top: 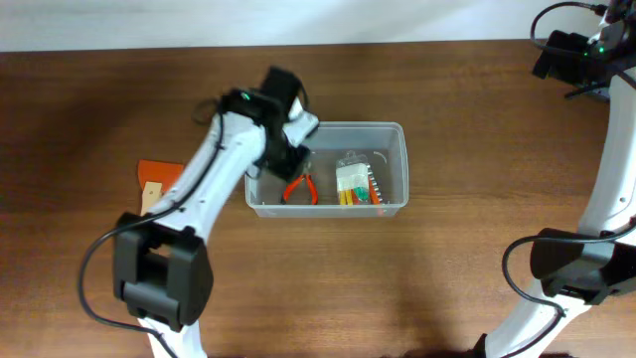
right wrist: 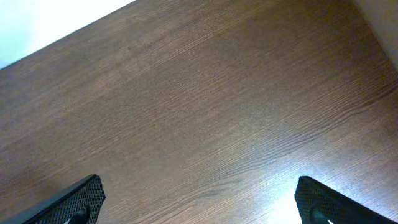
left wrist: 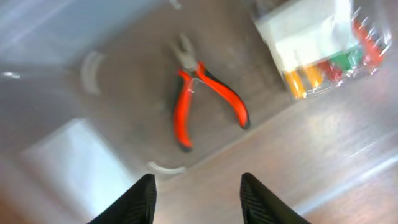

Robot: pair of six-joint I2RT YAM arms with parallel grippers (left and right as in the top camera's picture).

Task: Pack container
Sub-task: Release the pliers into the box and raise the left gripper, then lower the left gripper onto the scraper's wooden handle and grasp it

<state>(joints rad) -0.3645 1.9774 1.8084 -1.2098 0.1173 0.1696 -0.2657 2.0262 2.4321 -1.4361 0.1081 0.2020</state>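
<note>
The clear plastic container (top: 397, 127) stands at mid-table. Inside it lie orange-handled pliers (top: 300, 189) at the left and a clear packet of coloured-handled tools (top: 355, 184) to the right. My left gripper (top: 288, 151) hangs over the container's left end. In the left wrist view its fingers (left wrist: 198, 180) are apart with nothing between them, and the pliers (left wrist: 208, 99) lie loose on the container floor beyond the tips, with the packet (left wrist: 323, 43) at upper right. My right gripper (right wrist: 199, 186) stands wide open over bare wood, at the table's far right back corner (top: 566, 55).
An orange flat item with a tan tag (top: 157, 179) lies on the table left of the container, partly under my left arm. The container's near wall (left wrist: 348, 155) runs across the left wrist view.
</note>
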